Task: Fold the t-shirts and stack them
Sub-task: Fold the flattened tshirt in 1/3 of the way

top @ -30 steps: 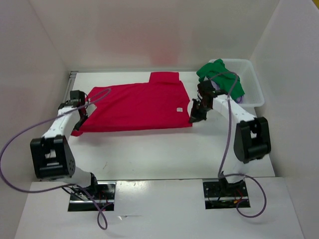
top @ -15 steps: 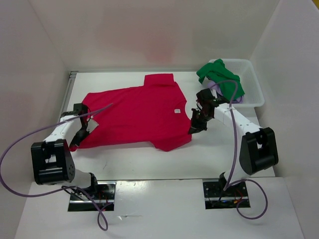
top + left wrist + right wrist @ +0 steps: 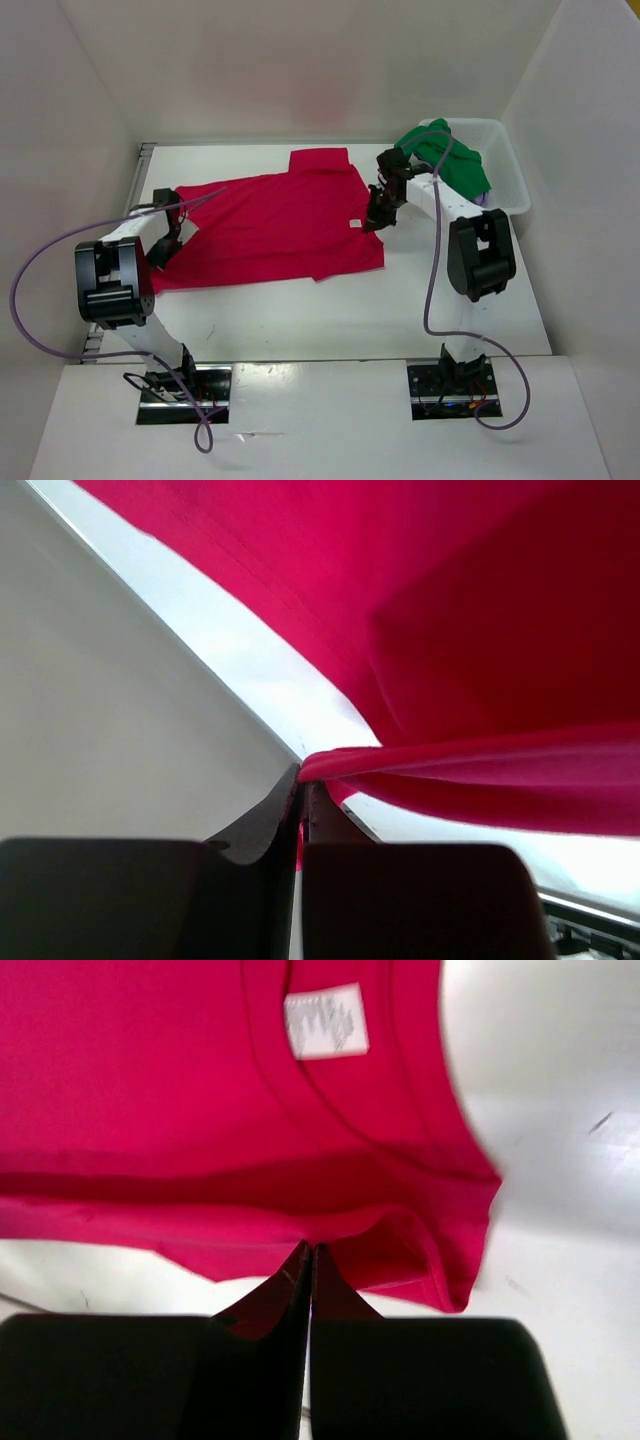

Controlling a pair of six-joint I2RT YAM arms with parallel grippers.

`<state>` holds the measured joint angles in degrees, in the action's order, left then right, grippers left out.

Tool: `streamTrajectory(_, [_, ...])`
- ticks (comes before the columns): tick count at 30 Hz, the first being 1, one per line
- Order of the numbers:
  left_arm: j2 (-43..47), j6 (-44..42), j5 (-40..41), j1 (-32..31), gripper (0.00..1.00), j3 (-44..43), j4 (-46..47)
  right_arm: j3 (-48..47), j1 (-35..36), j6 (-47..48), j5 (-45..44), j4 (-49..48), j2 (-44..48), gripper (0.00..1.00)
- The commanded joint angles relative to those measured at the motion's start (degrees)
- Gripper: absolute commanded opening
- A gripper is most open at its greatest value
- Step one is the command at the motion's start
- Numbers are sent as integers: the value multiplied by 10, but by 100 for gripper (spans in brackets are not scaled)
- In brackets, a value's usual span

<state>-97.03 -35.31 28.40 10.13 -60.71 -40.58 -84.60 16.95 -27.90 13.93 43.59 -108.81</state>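
A red t-shirt (image 3: pixel 270 225) lies spread across the middle of the white worktop (image 3: pixel 300 320), seen from above. Its collar points right, its hem left, and one sleeve reaches toward the far wall.

The left pincer (image 3: pixel 163 245) is clamped shut on a thin fold of red cloth at the shirt's left edge. The left wrist view shows the fabric drawn taut from the closed tips (image 3: pixel 302 800). The right pincer (image 3: pixel 375 220) is also closed, pinching red cloth just beside the collar. In the right wrist view the white neck label (image 3: pixel 326 1020) sits beyond the tips (image 3: pixel 308 1260).

A second ago the shirt lay as a tidy flat oblong. Half a second ago both arms had dragged it nearer, and a corner hung toward the near edge. Now the right pincer has swung back toward the far right and the left pincer has come down. The cloth is stretched out again, with a small wrinkle on the near edge.

This looks like folding the shirt's near side over toward the far side, so the fold is not finished yet. A green t-shirt (image 3: pixel 452 160) is heaped over the white basket (image 3: pixel 510 190) at the far right, still waiting. The lavender one cannot be made out clearly.
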Motion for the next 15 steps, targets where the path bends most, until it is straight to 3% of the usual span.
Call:
streamTrajectory(1, [-24,14,12,5,2,-28,13,-53,-16,18,-19,-15,-32,0])
streamTrajectory(15, [-84,27,24,5,6,-76,30,-132,-38,35,-14,-10,-126,0])
